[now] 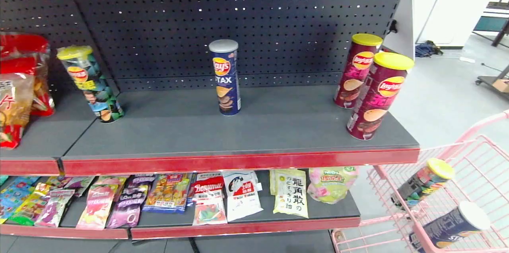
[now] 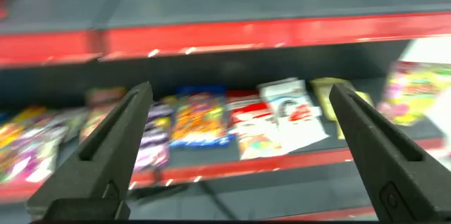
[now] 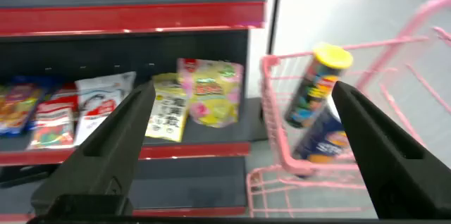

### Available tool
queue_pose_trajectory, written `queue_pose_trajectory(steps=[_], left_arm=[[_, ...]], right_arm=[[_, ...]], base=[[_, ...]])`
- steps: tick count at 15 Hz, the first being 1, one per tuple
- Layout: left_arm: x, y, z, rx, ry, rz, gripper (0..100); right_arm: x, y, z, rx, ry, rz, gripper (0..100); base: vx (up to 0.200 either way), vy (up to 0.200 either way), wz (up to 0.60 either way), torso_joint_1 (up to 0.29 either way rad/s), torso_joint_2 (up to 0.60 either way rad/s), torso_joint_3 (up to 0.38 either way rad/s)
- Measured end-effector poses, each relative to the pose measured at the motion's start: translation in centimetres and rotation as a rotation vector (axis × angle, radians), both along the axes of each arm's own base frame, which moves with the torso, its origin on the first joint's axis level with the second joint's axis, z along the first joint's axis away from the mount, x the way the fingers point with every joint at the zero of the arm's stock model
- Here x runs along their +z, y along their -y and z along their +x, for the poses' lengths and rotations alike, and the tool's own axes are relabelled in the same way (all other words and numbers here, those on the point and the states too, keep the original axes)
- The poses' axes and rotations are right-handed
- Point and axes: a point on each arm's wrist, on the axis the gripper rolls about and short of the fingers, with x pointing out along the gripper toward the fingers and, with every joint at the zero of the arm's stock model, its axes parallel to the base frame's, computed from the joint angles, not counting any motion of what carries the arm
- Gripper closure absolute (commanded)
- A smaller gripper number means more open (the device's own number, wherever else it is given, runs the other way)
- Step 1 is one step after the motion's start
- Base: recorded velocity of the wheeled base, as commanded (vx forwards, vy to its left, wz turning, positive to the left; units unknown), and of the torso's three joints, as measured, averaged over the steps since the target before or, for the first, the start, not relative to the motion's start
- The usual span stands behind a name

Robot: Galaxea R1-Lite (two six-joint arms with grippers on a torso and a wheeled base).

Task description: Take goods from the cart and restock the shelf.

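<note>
A: Tool status?

B: Both released, nothing held. The left tool (image 2: 239, 91) faces the lower shelf (image 2: 296, 159) and its snack packets (image 2: 278, 115). The right tool (image 3: 243, 89) faces the end of that shelf. The cart (image 3: 270, 118) is ahead of it, on the side away from the left tool.

A: Stock left in the cart?

B: Two cans, both lying slanted against the wire. The multicoloured can (image 3: 317, 86) has a yellow lid, and the dark blue can (image 3: 320, 141) lies just beside it, lower down. Both are well apart from the right tool and farther from the left.

A: Target?

B: The top shelf (image 1: 278, 125), above both tools. It has four cans upright, with wide gaps between them. The front maroon can (image 1: 377, 96) stands near the front lip, at the end nearest the cart.

A: What can go wrong?

B: My read, three things.
1. The cans are round and slanted. A grip off the middle could squirt one out or roll it along the wire.
2. The right tool has to go in over the cart rim. Too low an approach could snag a finger in the mesh or shove the cart, which I assume rolls.
3. The lift path from cart to top shelf passes that front maroon can. A clip there could send it off the end.

A: Mitigation?

B: Take the multicoloured can first, across the barrel. Place it in a middle gap.
</note>
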Motion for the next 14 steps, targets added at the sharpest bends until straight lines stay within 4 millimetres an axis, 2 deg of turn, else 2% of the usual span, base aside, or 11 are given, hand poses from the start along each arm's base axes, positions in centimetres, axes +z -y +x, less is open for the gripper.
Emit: queue_pose_trajectory(steps=[6,14], left_arm=[[0.00,0.00,0.00,0.000,0.000,0.000,0],[0.00,0.00,0.00,0.000,0.000,0.000,0]], right_arm=[[0.00,0.00,0.00,0.000,0.000,0.001,0],[0.00,0.00,0.00,0.000,0.000,0.001,0]], base=[[0.000,0.000,-0.60,0.005,0.00,-0.001],[0.000,0.000,0.00,-0.025,0.05,0.033]])
